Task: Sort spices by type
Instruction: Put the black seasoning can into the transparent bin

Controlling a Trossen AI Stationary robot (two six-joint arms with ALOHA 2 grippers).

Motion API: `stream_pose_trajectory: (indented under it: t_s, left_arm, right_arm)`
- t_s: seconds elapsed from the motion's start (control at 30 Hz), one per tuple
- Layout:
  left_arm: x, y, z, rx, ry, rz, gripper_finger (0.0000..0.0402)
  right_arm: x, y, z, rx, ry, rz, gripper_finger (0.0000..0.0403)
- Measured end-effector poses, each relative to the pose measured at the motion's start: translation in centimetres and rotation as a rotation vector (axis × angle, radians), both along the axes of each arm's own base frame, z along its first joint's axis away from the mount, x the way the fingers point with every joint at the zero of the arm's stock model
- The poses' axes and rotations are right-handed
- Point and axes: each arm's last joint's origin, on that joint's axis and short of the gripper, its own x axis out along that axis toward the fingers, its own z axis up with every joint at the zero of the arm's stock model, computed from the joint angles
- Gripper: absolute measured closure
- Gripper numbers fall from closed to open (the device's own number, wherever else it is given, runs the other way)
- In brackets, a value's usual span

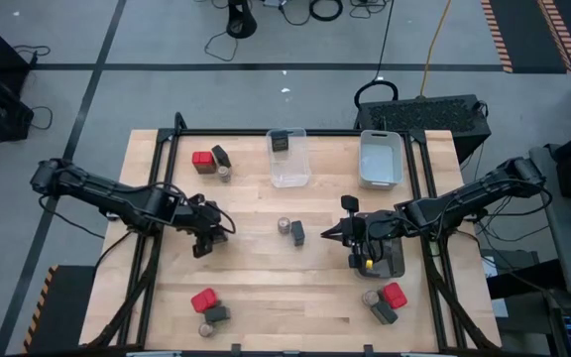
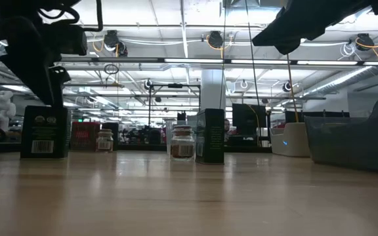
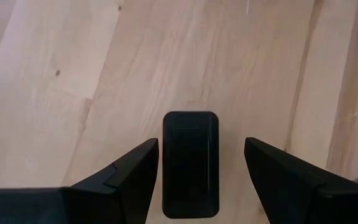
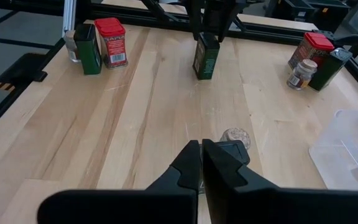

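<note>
1. Spices sit in small clusters on your bench [image 1: 256,297] in the high view: a red tin [image 1: 202,161] with a dark tin and jar at the far left, another red tin [image 1: 204,300] with a dark tin and jar at the near left, a third group with a red tin [image 1: 395,295] at the near right, and a jar [image 1: 284,226] beside a dark tin [image 1: 297,233] in the middle. One dark tin [image 1: 281,142] lies in the clear bin [image 1: 288,177]; a white bin [image 1: 380,159] stands to its right. Your left hand [image 1: 208,236] hangs left of centre; your right hand [image 1: 333,234] points at the middle pair.
2. From the low view you see the left hand over an upright dark tin [image 2: 44,132], with the middle jar [image 2: 183,142] touching its dark tin [image 2: 209,136].
3. Your left wrist view shows that hand [image 3: 201,165] spread, a dark tin [image 3: 191,163] between the fingers, neither touching it.
4. Your right wrist view shows the right hand [image 4: 202,163] pressed together, empty, high above the table and short of the middle pair [image 4: 235,135].
</note>
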Motion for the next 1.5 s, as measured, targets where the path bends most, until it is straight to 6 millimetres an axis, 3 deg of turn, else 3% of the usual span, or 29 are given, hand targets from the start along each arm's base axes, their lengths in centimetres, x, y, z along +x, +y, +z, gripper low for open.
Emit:
stream_pose_trajectory:
  t_s: [0.67, 0.8, 0.97, 1.07, 1.23, 1.5]
  left_arm:
    - [1.2, -0.3, -2.3, 0.031, 0.139, -0.002, 0.0161]
    - [1.2, -0.3, -2.3, 0.031, 0.139, -0.002, 0.0193]
    - [1.2, -0.3, -2.2, 0.034, 0.141, -0.010, 0.0270]
    - [1.1, -0.2, -2.0, 0.037, 0.161, -0.012, 0.0273]
    - [1.7, 0.1, 0.3, 0.048, 0.167, -0.032, 0.0273]
    - [4.4, 1.8, 7.1, 0.192, -0.072, -0.069, 0.0273]
  right_arm:
    - [0.0, 0.0, -0.1, -0.003, 0.009, 0.000, 0.0403]
    - [0.0, 0.0, -0.1, -0.003, 0.009, 0.000, 0.0403]
    - [0.0, 0.0, -0.1, -0.003, 0.009, 0.000, 0.0403]
    - [0.0, 0.0, -0.1, -0.003, 0.009, 0.000, 0.0403]
    - [0.0, 0.0, -0.1, -0.003, 0.009, 0.000, 0.0403]
    - [0.0, 0.0, -0.1, -0.006, 0.008, -0.003, 0.0403]
